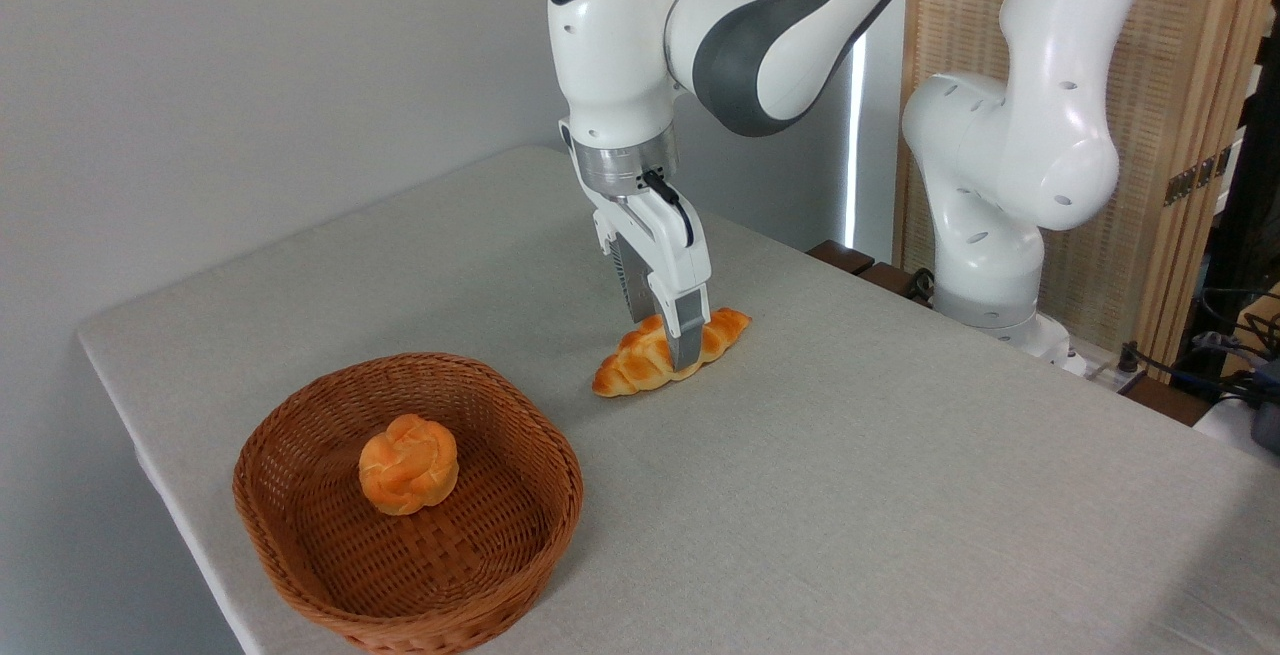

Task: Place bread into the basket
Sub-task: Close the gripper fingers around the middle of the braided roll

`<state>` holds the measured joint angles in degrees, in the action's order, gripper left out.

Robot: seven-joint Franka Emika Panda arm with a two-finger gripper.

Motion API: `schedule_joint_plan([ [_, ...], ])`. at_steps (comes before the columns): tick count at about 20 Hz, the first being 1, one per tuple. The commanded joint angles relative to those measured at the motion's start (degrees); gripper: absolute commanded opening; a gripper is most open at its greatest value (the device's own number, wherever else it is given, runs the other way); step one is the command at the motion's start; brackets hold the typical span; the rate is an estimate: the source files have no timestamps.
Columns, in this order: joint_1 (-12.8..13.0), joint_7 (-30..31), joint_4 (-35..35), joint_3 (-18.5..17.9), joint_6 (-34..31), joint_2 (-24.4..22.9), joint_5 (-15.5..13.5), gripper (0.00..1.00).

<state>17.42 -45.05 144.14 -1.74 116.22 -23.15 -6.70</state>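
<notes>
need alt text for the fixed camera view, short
A white robot arm's gripper straddles the middle of a braided loaf lying on a grey table. To the lower left, a wicker basket holds a small knotted bun.

I see a long braided golden-orange loaf (655,359) with a glossy glaze, and a small round knotted orange bun (408,476) that looks duller. The round reddish-brown woven wicker basket (300,560) is rough and ribbed. My bench (850,475) wears matt grey cloth. The arm's white shell (620,35) is smooth glossy plastic above a brushed metal ring (622,167).
</notes>
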Motion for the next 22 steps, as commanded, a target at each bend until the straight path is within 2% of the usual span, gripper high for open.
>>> schedule_joint_plan([
  [1, 0.69, -2.23, 0.97, -0.72, 1.55, -0.41, 0.55, 0.86],
  [4, 0.69, -2.41, 0.97, -0.72, 1.55, -0.32, 0.55, 0.65],
  [7, 0.69, -2.5, 0.97, -0.72, 1.55, -0.41, 0.55, 0.55],
  [11, 0.69, -2.5, 0.97, -0.72, 1.55, -0.32, 0.55, 0.51],
  [22, 0.69, -2.5, 0.71, -0.72, 1.46, -0.58, 0.55, 0.47],
])
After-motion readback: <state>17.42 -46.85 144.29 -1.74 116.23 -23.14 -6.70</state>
